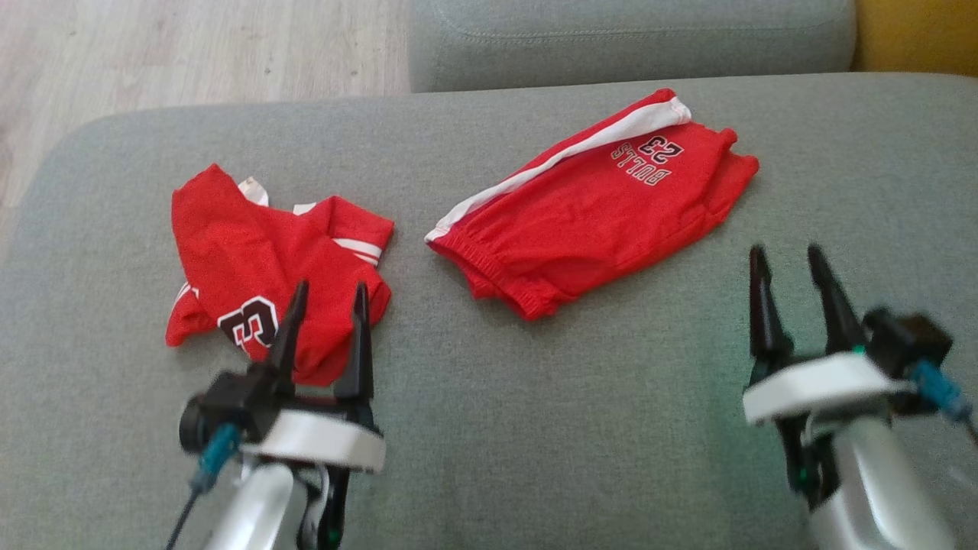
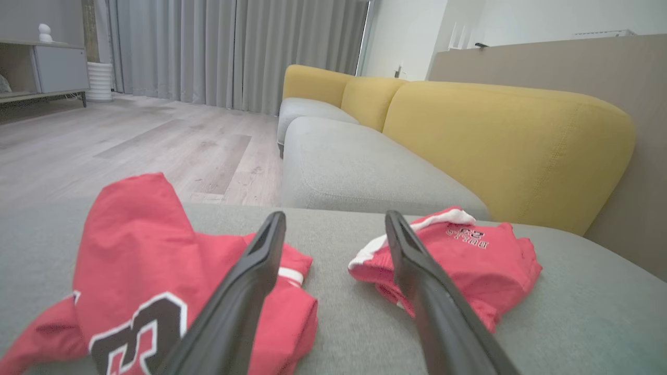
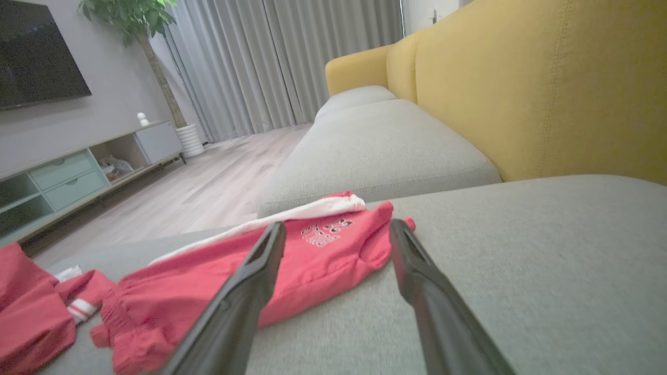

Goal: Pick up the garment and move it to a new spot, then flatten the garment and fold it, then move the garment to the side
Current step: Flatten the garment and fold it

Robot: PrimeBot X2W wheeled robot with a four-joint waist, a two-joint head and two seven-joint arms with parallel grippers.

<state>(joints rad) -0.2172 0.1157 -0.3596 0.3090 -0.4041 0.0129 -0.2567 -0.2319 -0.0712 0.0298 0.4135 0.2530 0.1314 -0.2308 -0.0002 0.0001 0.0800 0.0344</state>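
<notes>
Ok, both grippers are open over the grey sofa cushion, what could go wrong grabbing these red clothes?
The crumpled red jersey lies in overlapping folds under the open left gripper; a pinch may catch one layer and lift it bunched. The red shorts with a white side stripe lie close by, so dragging could snag them. The open right gripper, over bare grey cushion, might pinch upholstery.

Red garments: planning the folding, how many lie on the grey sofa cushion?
2. A crumpled red jersey lies left on the grey fabric cushion; red shorts with a white stripe lie centre-right. None seems hidden.
</notes>
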